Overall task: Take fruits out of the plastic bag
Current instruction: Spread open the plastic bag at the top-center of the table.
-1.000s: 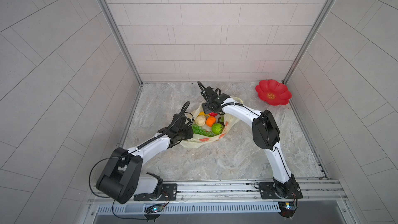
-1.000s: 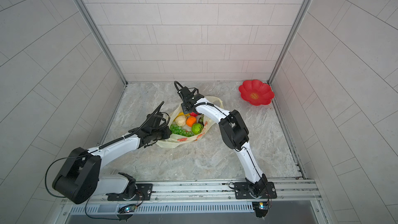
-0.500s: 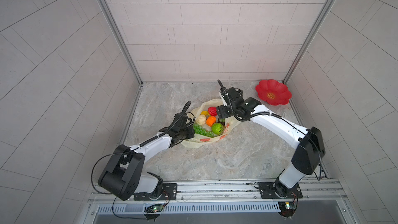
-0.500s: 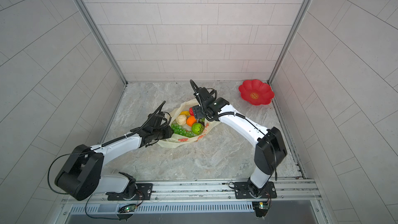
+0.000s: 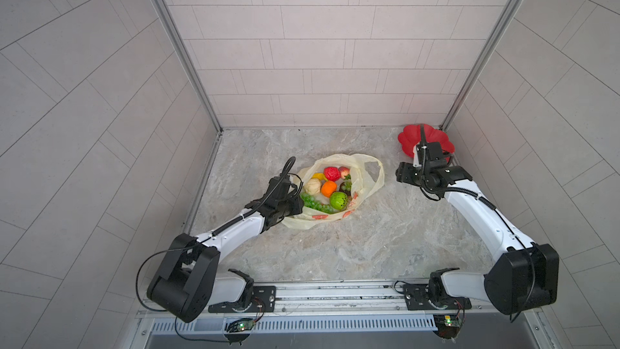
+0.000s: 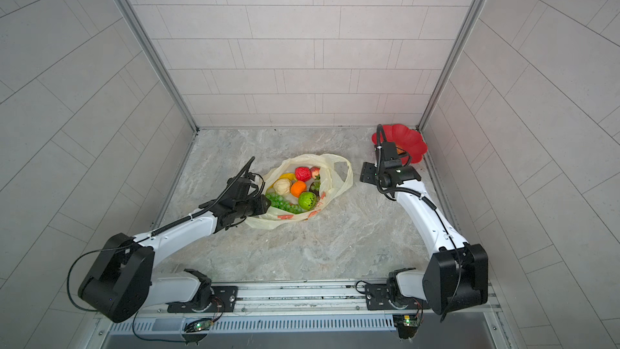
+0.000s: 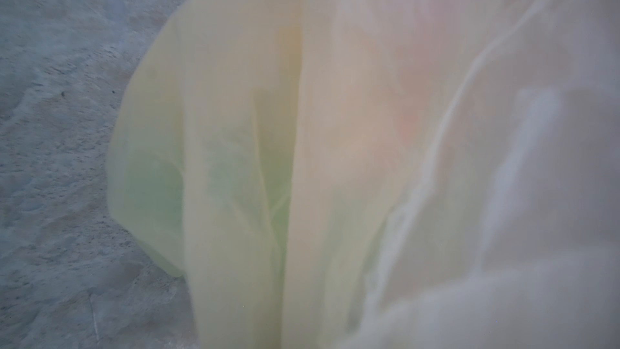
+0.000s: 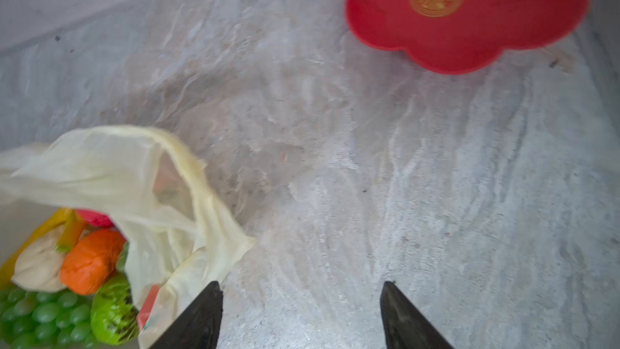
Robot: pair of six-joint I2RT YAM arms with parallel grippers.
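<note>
So the left gripper (image 5: 298, 203) is right up against the left rim of the plastic bag (image 5: 303, 222). Honestly can't tell if its pincer is apart or pinching the plastic, since the left wrist view is just a blurry wall of pale-yellow bag (image 7: 235, 129). The bag sits about mid-table on the marble tabletop (image 5: 335, 256), a bit left of centre, mouth open upward and one loop handle flopped out to the right. All the fruits (image 5: 327, 189) are inside it: cream bulb (image 5: 312, 185), orange (image 5: 328, 188), green kiwi-ish ball (image 5: 338, 200), grape bunch (image 5: 315, 205) along the near side, red piece (image 5: 331, 173) at the back. Further right, the right gripper (image 8: 302, 287) hangs over bare table, well apart from the bag, pincer spread wide with nothing between the fingers (image 8: 204, 313). The red flower plate (image 8: 469, 38) is in the back right corner.
</note>
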